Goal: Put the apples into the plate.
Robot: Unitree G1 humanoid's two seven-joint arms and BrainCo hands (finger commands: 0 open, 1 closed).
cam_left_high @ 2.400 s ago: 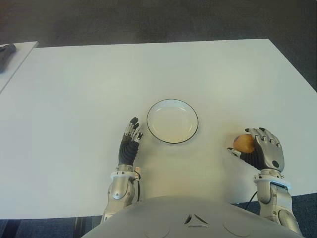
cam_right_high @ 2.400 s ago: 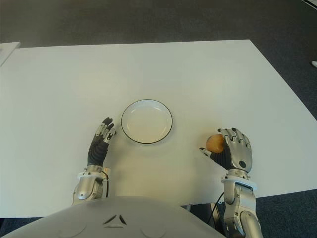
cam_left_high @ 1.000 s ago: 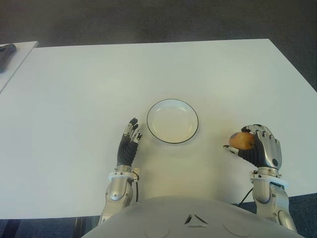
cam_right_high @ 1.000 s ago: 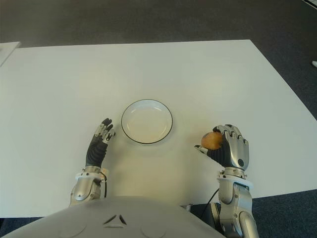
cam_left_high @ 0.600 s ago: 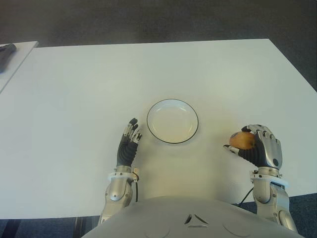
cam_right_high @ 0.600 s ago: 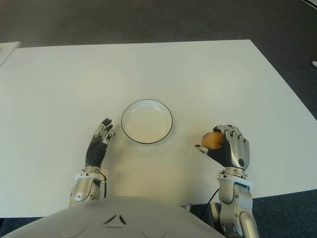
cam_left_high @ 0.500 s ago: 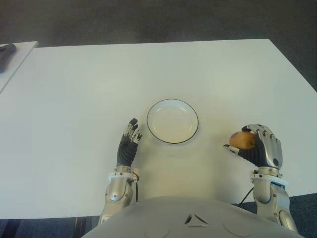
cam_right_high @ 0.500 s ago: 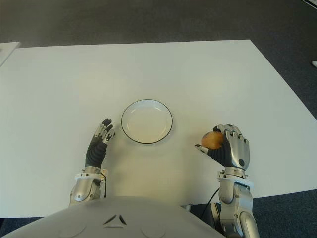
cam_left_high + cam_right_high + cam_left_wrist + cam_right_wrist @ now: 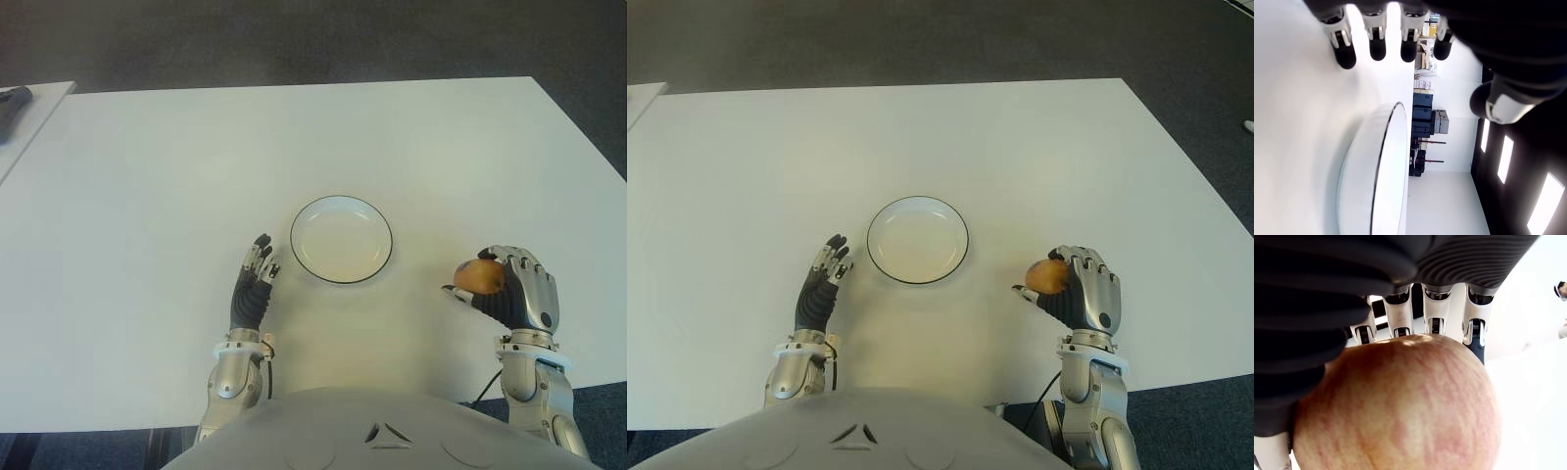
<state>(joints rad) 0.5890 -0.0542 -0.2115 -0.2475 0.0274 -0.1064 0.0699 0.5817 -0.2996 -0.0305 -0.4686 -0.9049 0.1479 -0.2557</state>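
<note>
Apple sits gripped in the right hand's curled fingers (left hand relaxed, empty).

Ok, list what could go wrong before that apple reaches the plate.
1. The right hand grips the apple mostly with its fingers, so it might slip out on the way.
2. The plate looks shallow, so a round apple let go from high up could roll off onto the table.

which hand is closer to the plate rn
Left. The open left hand sits just beside the plate on its left; the right hand, gripping the apple, is farther off to its right.
</note>
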